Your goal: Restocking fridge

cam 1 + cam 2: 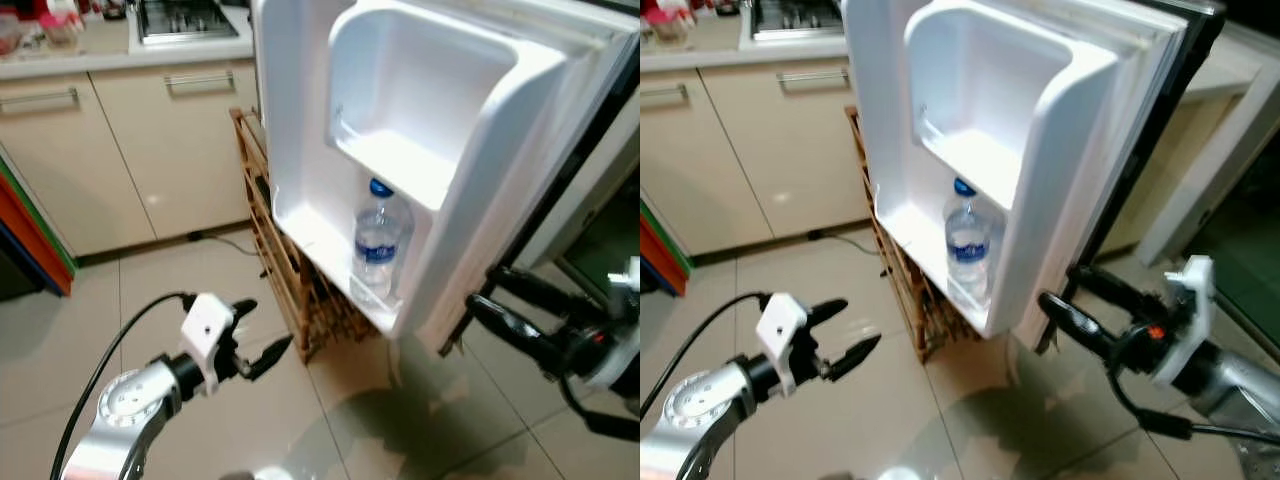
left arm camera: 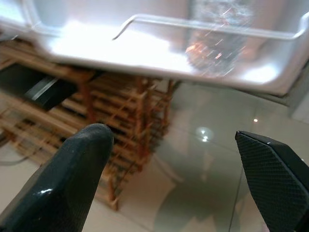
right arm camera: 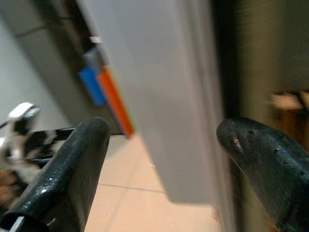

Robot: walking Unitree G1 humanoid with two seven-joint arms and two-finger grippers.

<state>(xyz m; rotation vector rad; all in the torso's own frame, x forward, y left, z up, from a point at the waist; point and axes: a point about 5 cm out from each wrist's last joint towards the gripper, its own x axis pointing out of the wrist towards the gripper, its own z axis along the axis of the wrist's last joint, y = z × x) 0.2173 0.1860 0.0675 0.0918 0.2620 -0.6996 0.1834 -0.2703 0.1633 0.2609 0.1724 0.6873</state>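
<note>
We've got the fridge door (image 1: 450,120) swung wide, and one water bottle (image 1: 378,238) stands upright in its bottom shelf (image 1: 330,262). Our left gripper (image 1: 262,335) hovers low over the floor tiles, fingers spread, holding nothing. Our right gripper (image 1: 1060,285) sits spread around the door's outer edge, nothing held. That bottle looks full, so fairly heavy and slick; we'd grab its ribbed middle, not the cap.

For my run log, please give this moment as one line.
fridge door: open | water bottle: upright, lower door shelf | left gripper: open, empty | right gripper: open, at door edge
</note>
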